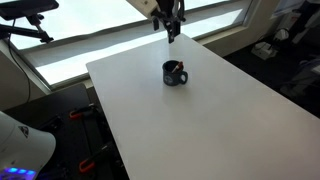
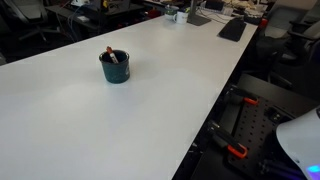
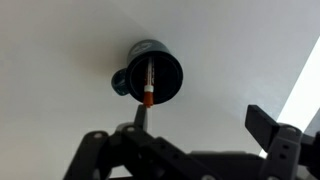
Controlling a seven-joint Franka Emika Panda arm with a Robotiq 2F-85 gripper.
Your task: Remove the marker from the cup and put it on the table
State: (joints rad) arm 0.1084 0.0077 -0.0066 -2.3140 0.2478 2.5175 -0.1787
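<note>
The dark glossy cup (image 1: pixel 175 74) stands on the white table (image 1: pixel 210 120), seen in both exterior views (image 2: pixel 115 67). The reddish marker (image 3: pixel 149 82) leans inside the cup; its red tip shows in an exterior view (image 2: pixel 111 52). In the wrist view the cup (image 3: pixel 166 76) is seen from above, handle to the left, with the marker's orange-red end over its near rim. My gripper (image 1: pixel 172 30) hangs high above the table's far side, behind the cup. Its fingers (image 3: pixel 200 120) are spread wide and hold nothing.
The table (image 2: pixel 150 110) has windows beyond its far edge (image 1: pixel 120 40). Office chairs and desks (image 2: pixel 230 25) stand at the far end. A robot base (image 2: pixel 300 140) and floor clutter lie beside the table edge.
</note>
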